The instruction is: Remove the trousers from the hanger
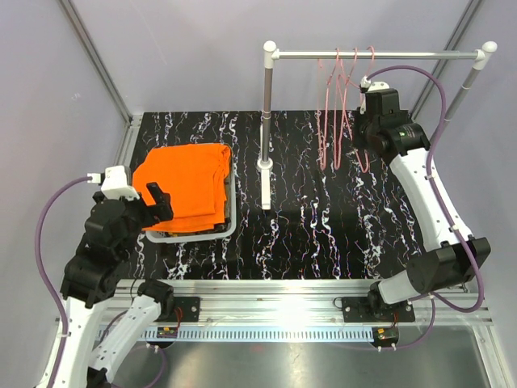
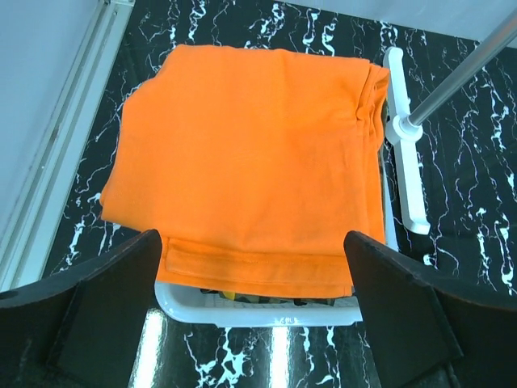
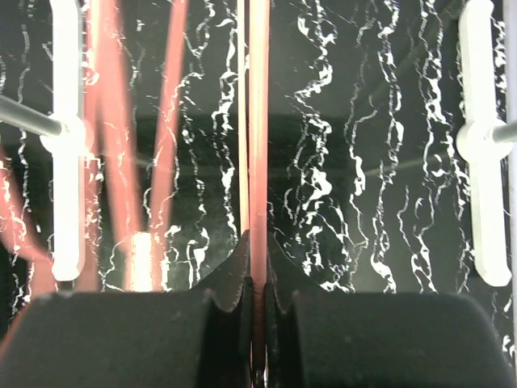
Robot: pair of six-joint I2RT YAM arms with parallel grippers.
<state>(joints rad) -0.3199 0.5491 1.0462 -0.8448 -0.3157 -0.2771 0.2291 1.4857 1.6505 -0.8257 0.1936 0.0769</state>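
Nearest me, my left gripper [image 2: 252, 242] hangs spread wide above the basket [image 2: 266, 317], where the orange trousers [image 2: 250, 153] lie folded on top. Far beyond the basket, my right gripper [image 3: 257, 283] pinches a bare pink hanger [image 3: 258, 121]; pulling now could drag it off the rail [image 1: 380, 55].

From my end I count three pink hangers [image 1: 323, 137], one rack [image 1: 380, 55], one white basket [image 1: 232, 213], and one pair of orange trousers [image 1: 186, 186] showing.

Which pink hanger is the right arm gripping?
The rightmost hanger in the right wrist view, pinched between the shut fingers; the other hangers hang free to its left.
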